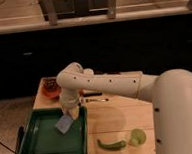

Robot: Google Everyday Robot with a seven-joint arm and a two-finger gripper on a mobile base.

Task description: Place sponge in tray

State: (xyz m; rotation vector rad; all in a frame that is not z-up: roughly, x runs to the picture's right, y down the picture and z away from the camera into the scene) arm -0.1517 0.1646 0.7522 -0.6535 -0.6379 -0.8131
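Note:
A light blue sponge (64, 123) hangs tilted over the upper right part of the dark green tray (37, 144), which lies at the left of the wooden table. My gripper (72, 112) points down above the tray's right side and is shut on the sponge's upper corner. The white arm reaches in from the right and hides part of the table behind it. Whether the sponge's lower edge touches the tray floor I cannot tell.
A small orange bowl (50, 87) stands behind the tray at the table's far left corner. A utensil (95, 99) lies right of the gripper. A green pepper (112, 144) and a pale green round object (138, 137) sit near the front edge.

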